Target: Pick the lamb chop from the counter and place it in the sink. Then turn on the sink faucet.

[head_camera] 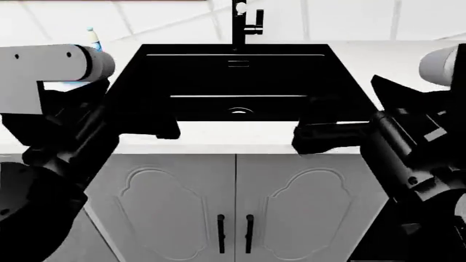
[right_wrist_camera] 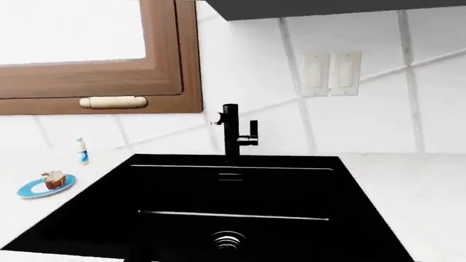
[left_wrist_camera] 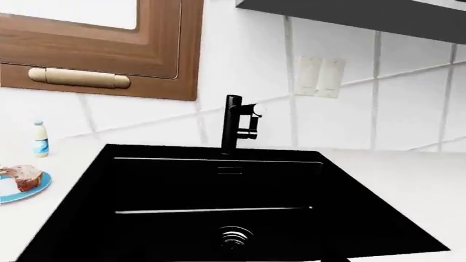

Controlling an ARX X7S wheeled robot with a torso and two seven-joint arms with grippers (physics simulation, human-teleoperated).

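Note:
The black sink (head_camera: 204,76) lies straight ahead in the white counter (head_camera: 233,134), with its ribbed drain (head_camera: 239,112) in the basin floor. The black sink faucet (head_camera: 239,22) stands upright behind the basin, lever at its side. The sink (left_wrist_camera: 167,180) and faucet (left_wrist_camera: 233,125) also show in the left wrist view, and both show in the right wrist view (right_wrist_camera: 182,191) (right_wrist_camera: 231,131). The lamb chop is in view. My left gripper (head_camera: 156,130) and right gripper (head_camera: 309,137) hover over the counter's front edge, either side of the basin. Their dark jaws can be made out.
The lamb chop on a blue plate (left_wrist_camera: 22,183) sits on the counter left of the sink, also in the right wrist view (right_wrist_camera: 45,184). A small bottle (left_wrist_camera: 40,139) stands behind it. Tiled wall, a wooden window frame (right_wrist_camera: 160,82) and wall switches (right_wrist_camera: 331,73) lie behind. Cabinet doors (head_camera: 233,218) are below.

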